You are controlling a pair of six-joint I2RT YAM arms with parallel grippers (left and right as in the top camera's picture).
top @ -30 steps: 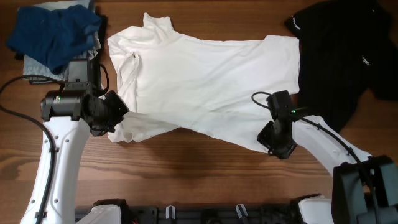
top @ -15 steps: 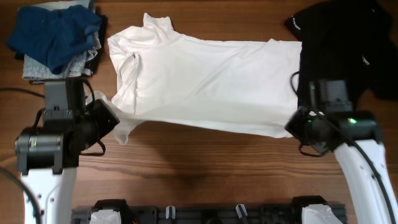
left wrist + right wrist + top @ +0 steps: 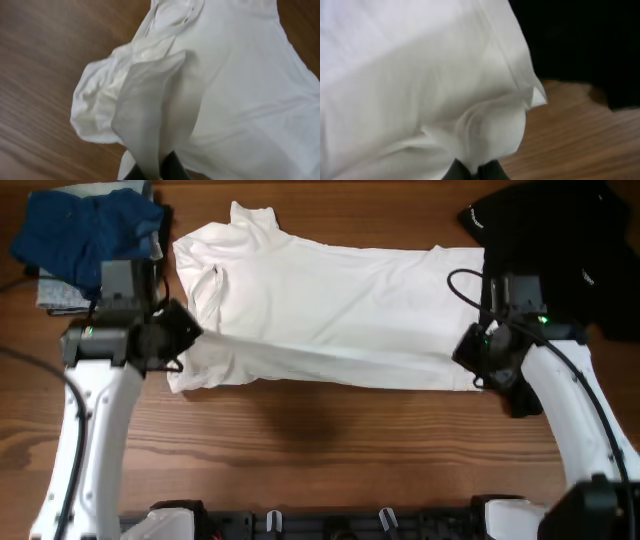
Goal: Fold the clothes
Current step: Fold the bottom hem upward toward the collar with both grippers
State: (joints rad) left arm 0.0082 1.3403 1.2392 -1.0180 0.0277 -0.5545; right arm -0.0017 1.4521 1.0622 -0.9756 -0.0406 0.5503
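White shirt (image 3: 330, 300) lies spread across the upper middle of the overhead frame on the brown wooden desk (image 3: 300, 450), its collar toward the upper left and its body reaching out to the right. The left hand (image 3: 183, 340) sits at the shirt's left edge, just below the sleeve, and the right hand (image 3: 472, 363) sits at the shirt's lower right corner. A stretched band of cloth runs between the two, and the shirt's lower border makes a nearly straight line from left to right. At the lower left, beside the left hand, the fabric bunches into a loose, rounded lump. In the left wrist view the left hand (image 3: 154, 170) shows at the bottom edge, its two dark fingertips pressed together on a raised fold of the shirt (image 3: 235, 90), with bare desk (image 3: 45, 60) filling the left of the frame. In the right wrist view the right hand (image 3: 472, 171) is likewise clamped on a puckered corner of the shirt (image 3: 410, 75) at the bottom edge. A heap of blue clothes (image 3: 85, 230) lies in the upper left corner of the overhead frame, near the left hand. A black garment (image 3: 560, 250) lies in the upper right, touching the shirt's right edge.
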